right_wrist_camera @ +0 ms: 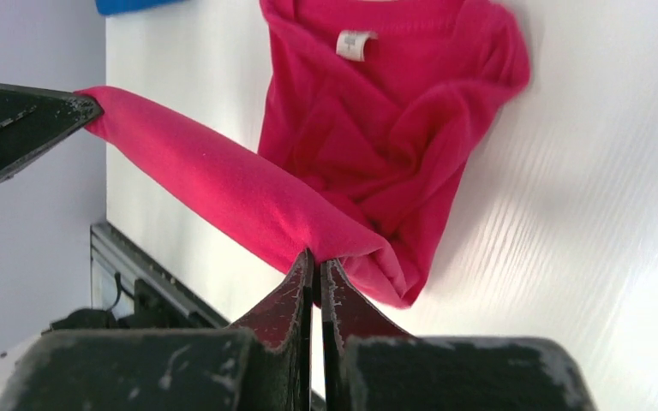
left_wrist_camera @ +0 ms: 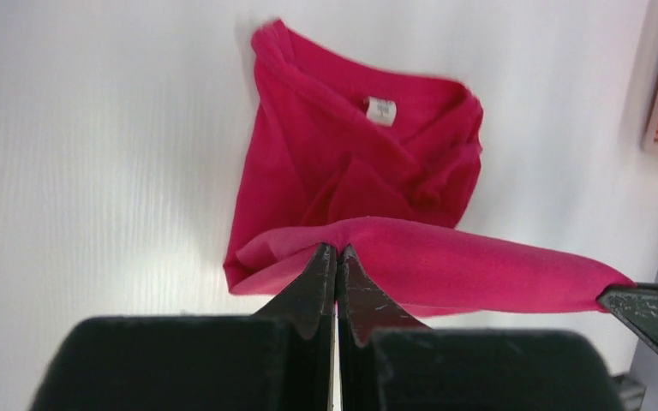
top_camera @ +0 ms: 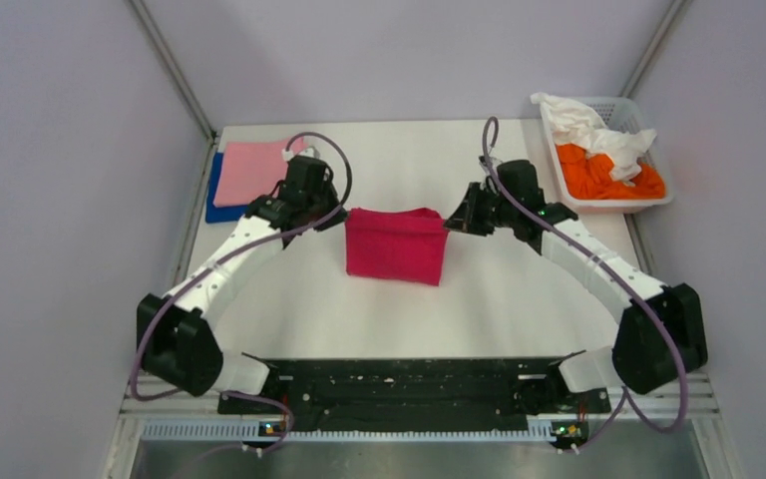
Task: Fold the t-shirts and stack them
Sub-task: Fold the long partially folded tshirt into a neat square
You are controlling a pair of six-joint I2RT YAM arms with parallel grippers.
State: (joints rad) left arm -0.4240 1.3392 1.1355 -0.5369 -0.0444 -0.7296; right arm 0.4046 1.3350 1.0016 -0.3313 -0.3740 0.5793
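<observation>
The magenta-red t-shirt (top_camera: 396, 244) hangs over the table's middle, its top edge stretched between both grippers. My left gripper (top_camera: 337, 215) is shut on its left corner, seen in the left wrist view (left_wrist_camera: 337, 248). My right gripper (top_camera: 452, 218) is shut on its right corner, seen in the right wrist view (right_wrist_camera: 316, 257). The shirt's lower part (left_wrist_camera: 351, 163) (right_wrist_camera: 377, 128) lies bunched on the table, its white label showing. A folded light pink t-shirt (top_camera: 252, 170) lies on a folded royal blue one (top_camera: 221, 208) at the far left. The orange t-shirt (top_camera: 608, 178) and white t-shirt (top_camera: 590, 128) lie crumpled in the basket.
The white slotted basket (top_camera: 662, 160) stands at the far right corner of the white table (top_camera: 399, 150). Grey walls close in both sides. The black rail (top_camera: 409, 384) with the arm bases runs along the near edge.
</observation>
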